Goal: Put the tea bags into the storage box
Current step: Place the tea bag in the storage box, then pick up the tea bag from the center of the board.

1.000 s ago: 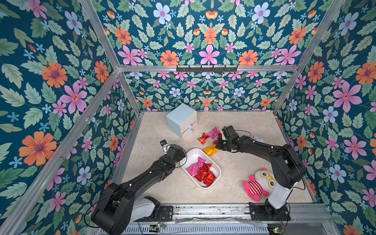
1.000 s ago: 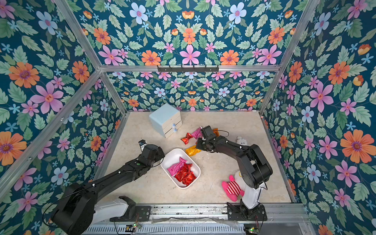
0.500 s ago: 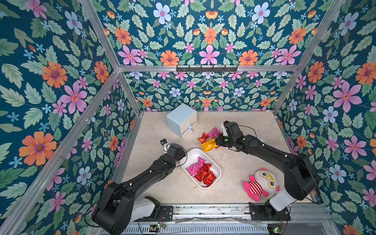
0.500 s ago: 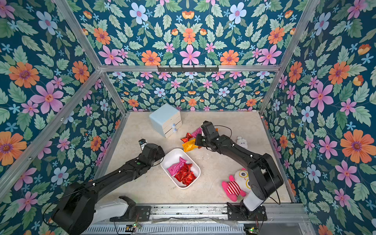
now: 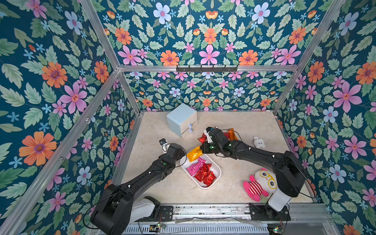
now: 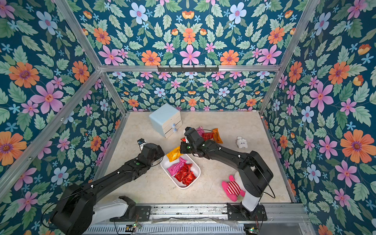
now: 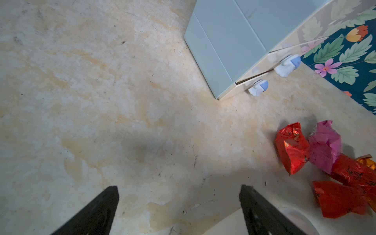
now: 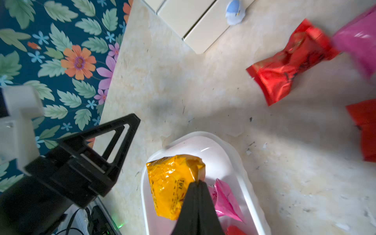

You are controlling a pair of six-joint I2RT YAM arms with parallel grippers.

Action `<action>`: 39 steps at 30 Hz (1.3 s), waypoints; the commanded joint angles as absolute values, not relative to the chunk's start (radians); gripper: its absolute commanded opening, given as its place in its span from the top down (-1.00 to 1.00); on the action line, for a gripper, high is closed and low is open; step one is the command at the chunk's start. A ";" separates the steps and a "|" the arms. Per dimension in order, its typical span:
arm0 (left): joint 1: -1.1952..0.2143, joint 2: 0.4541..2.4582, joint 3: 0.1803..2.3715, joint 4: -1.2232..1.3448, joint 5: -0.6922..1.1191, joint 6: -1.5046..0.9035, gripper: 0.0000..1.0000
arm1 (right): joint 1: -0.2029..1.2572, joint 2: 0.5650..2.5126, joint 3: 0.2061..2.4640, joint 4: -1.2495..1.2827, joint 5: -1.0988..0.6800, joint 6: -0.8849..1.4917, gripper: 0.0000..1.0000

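Pinching one end of an orange-yellow tea bag (image 8: 173,183), the right claw (image 8: 198,182) holds it over the storage box (image 5: 219,169) at the end nearer the back wall. Pink and red tea bags (image 5: 202,173) lie inside the box. The held sachet's dark print is too small to read. The left claw (image 7: 179,187) stands spread above the scuffed, beige marbled counter (image 7: 101,81). Teal floral wallpaper (image 5: 61,81) encloses everything.

In the storage box (image 5: 219,170) lie tea bags (image 5: 203,173) (others (image 6: 207,136), seemingly heaped, behind).
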State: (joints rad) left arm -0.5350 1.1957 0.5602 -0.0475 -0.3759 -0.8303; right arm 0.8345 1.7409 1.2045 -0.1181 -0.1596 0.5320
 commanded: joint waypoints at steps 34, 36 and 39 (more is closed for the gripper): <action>-0.535 1.229 0.576 -0.039 -0.345 -0.778 -0.98 | 0.656 2.030 1.546 -0.218 -0.065 0.666 -0.33; -0.535 1.215 0.566 -0.047 -0.347 -0.786 -0.98 | 0.657 2.065 1.568 -0.221 -0.053 0.685 -0.33; -0.535 1.191 0.555 -0.058 -0.354 -0.793 -0.98 | 0.651 2.096 1.572 -0.216 -0.039 0.719 -0.33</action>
State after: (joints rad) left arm -0.5358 1.2060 0.5594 -0.0467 -0.3408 -0.7815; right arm 0.6537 2.0796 1.5639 -0.1947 -0.0525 0.6685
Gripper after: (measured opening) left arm 0.989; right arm 0.664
